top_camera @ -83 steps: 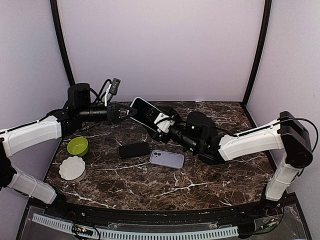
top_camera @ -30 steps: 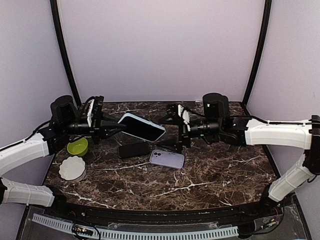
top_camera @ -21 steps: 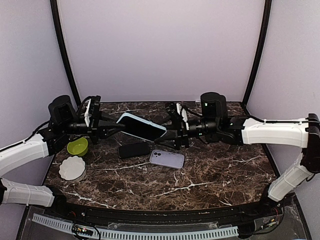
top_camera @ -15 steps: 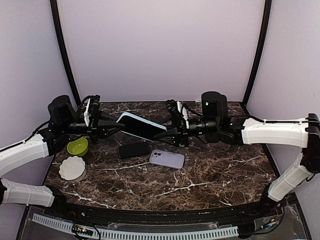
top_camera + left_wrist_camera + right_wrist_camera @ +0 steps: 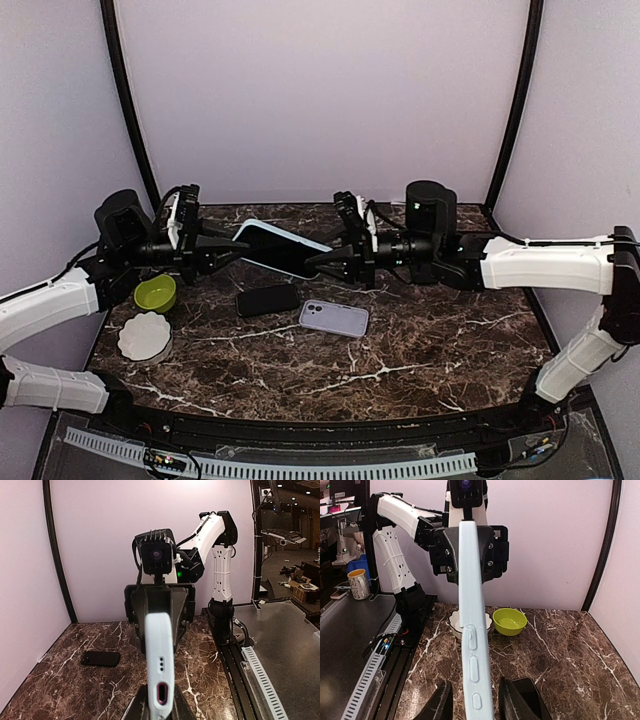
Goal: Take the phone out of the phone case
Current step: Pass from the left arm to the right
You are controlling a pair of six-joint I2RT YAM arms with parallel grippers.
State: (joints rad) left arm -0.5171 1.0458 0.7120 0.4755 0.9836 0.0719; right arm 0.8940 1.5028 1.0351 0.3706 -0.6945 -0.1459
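Note:
The phone (image 5: pixel 283 257), dark screen up, sits in a pale blue phone case (image 5: pixel 290 237) held in the air above the table's back. My left gripper (image 5: pixel 233 250) is shut on the case's left end; in the left wrist view the case (image 5: pixel 160 650) runs edge-on out of that gripper (image 5: pixel 159 707). My right gripper (image 5: pixel 320 263) straddles the case's right end. In the right wrist view the case (image 5: pixel 471 625) passes between this gripper's (image 5: pixel 476 684) fingers with a thin gap on each side, so it stands open.
A black phone (image 5: pixel 267 300) and a lilac phone case (image 5: pixel 334 318) lie on the marble table below. A green bowl (image 5: pixel 155 292) and a white scalloped dish (image 5: pixel 145 336) stand at the left. Purple walls close in the back and sides.
My right gripper is still at the phone's right end and its jaws have narrowed around the case. The left gripper has kept its hold, moving and turning clearly.

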